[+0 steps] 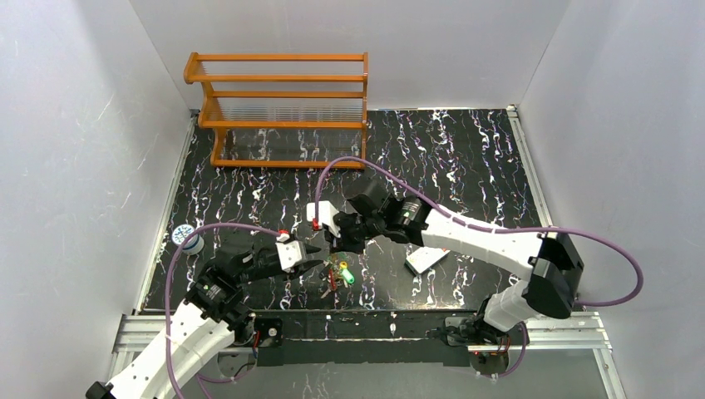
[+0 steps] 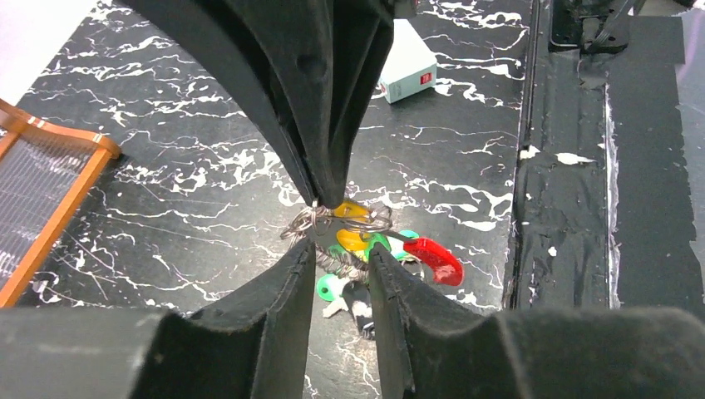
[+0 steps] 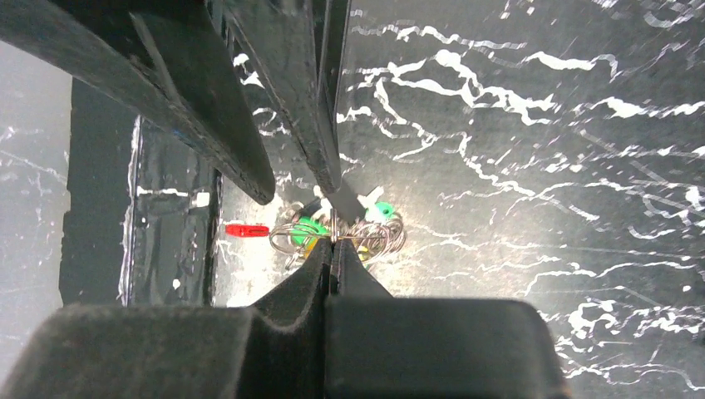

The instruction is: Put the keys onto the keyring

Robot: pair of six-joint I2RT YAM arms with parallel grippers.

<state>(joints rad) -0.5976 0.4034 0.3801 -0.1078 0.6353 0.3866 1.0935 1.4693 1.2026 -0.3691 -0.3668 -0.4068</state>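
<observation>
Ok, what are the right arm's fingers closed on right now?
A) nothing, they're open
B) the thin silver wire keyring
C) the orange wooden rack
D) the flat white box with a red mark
B: in the right wrist view the right arm's fingers are pressed together, with the thin silver wire keyring pinched at their tips.

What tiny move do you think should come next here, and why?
Probably the left tool should close gently on the yellow key. The right tool is shut on the wire keyring, holding it steady, while the left tool's jaws stand apart on either side of that key, seemingly gripping nothing yet.
</observation>
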